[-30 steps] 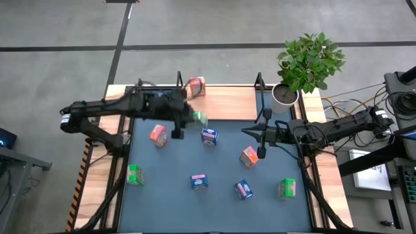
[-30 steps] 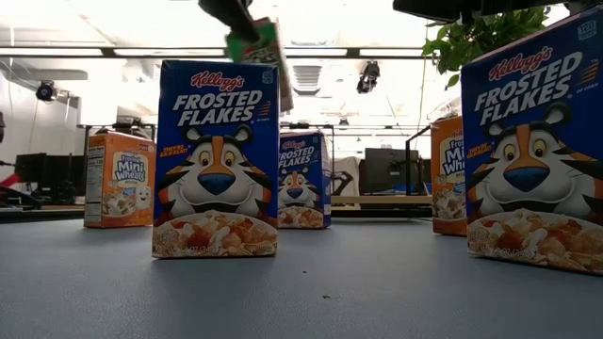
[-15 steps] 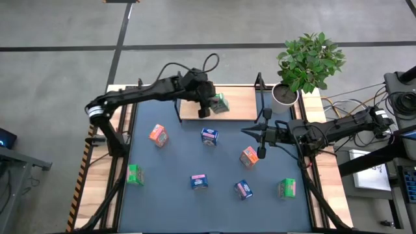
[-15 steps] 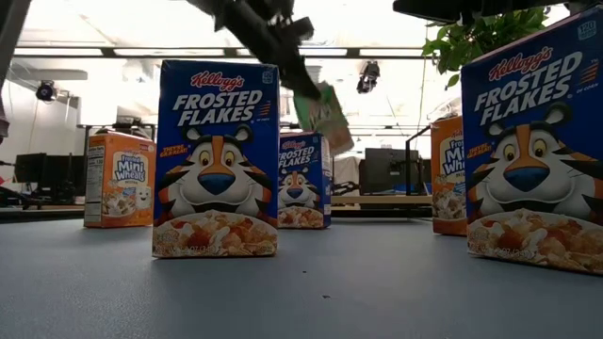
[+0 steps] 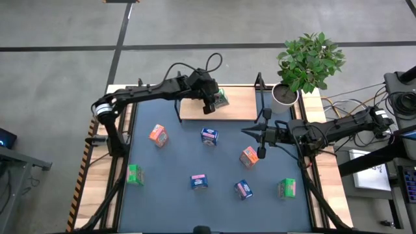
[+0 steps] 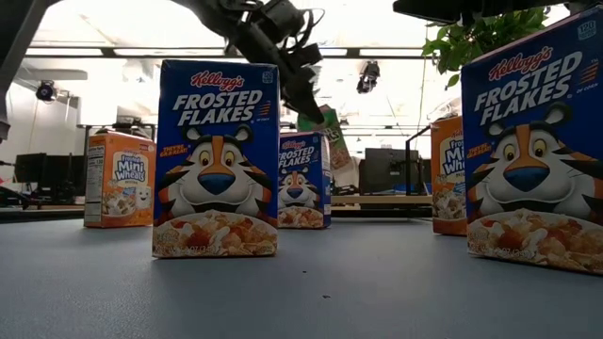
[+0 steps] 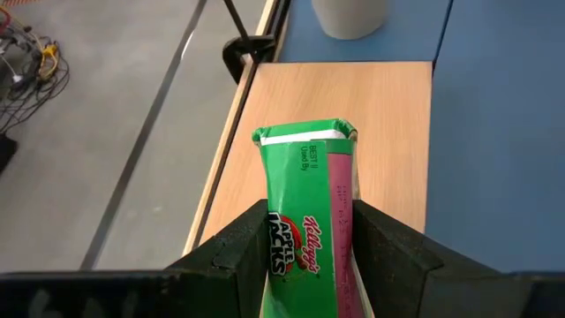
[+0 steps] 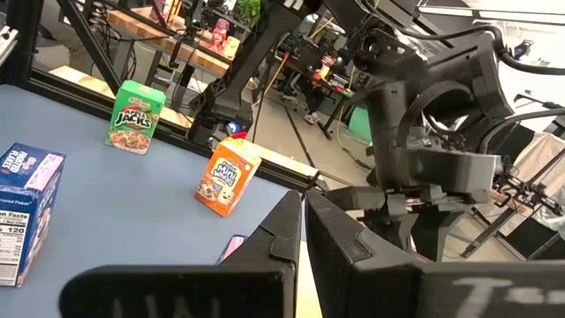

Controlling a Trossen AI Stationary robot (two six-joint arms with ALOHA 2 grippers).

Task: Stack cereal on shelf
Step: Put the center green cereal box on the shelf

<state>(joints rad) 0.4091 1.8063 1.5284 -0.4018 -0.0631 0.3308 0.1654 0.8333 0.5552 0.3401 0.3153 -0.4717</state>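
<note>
My left gripper (image 5: 211, 102) is over the shelf (image 5: 240, 107), a light-wood board with black posts at the table's far edge, and is shut on a green cereal box (image 5: 221, 99). The left wrist view shows this box (image 7: 305, 203) above the board (image 7: 380, 115). My right gripper (image 5: 250, 133) hovers shut over the table's right half, touching nothing. On the table stand two orange boxes (image 5: 158, 134) (image 5: 249, 156), three blue ones (image 5: 208, 136) (image 5: 198, 181) (image 5: 243, 189) and two green ones (image 5: 134, 174) (image 5: 286, 188). My left gripper pinches the green box between its two fingers (image 7: 234, 252), on the box's upper part (image 7: 300, 247); the top faces back toward the wrist. The fingers come slanting down from the table's left. The box (image 6: 332, 141) is tilted and lifted clear of the board.
A potted plant (image 5: 309, 62) stands beside the shelf's right end, its white pot (image 7: 349, 13) just beyond the board. Black posts (image 5: 180, 81) (image 5: 259, 81) rise at the shelf's far corners. The right arm (image 5: 325, 130) reaches in from the table's right edge.
My left gripper has carried the green box from over the table toward the far edge and right, out over the shelf board, turning as it went, then lowered a little. The box has stayed in its hold.
</note>
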